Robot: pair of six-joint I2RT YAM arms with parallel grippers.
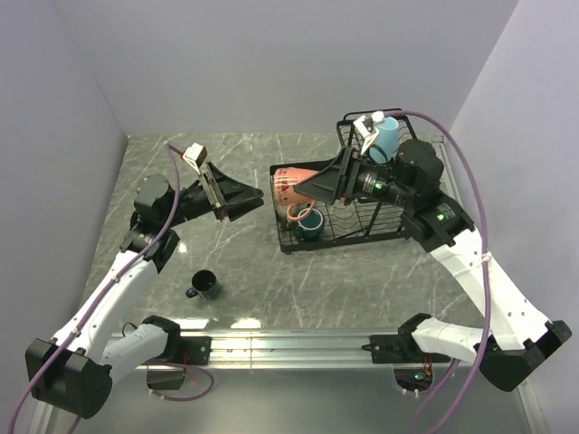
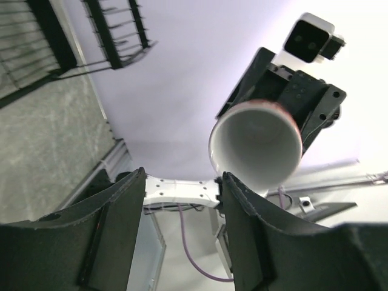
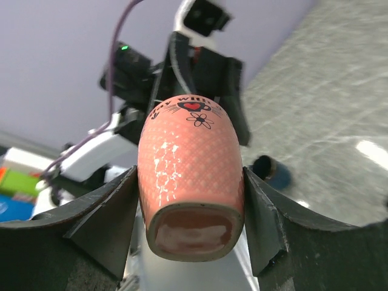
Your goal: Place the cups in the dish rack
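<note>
The right gripper (image 3: 191, 200) has its two fingers closed on the sides of the pink cup (image 1: 291, 184). It holds the cup lying on its side in the air, with the open mouth toward the left arm. Seen from the top, the pink cup is at the 9 o'clock edge of the dish rack (image 1: 380, 237), not set down yet.

The left gripper (image 1: 237, 197) is up off the table at about 9 o'clock from the rack. Its fingers are spread apart and hold nothing.

Some cups look put away already. A dark green cup (image 1: 310, 225) sits in the low part of the rack, and a light blue cup (image 1: 387, 137) is at the rack's 12 o'clock end. A dark blue cup (image 1: 204, 286) waits on the table (image 1: 271, 298) at about 8 o'clock from the rack. Apart from a light-coloured cup next to the dark green one, I cannot see the other cups.
</note>
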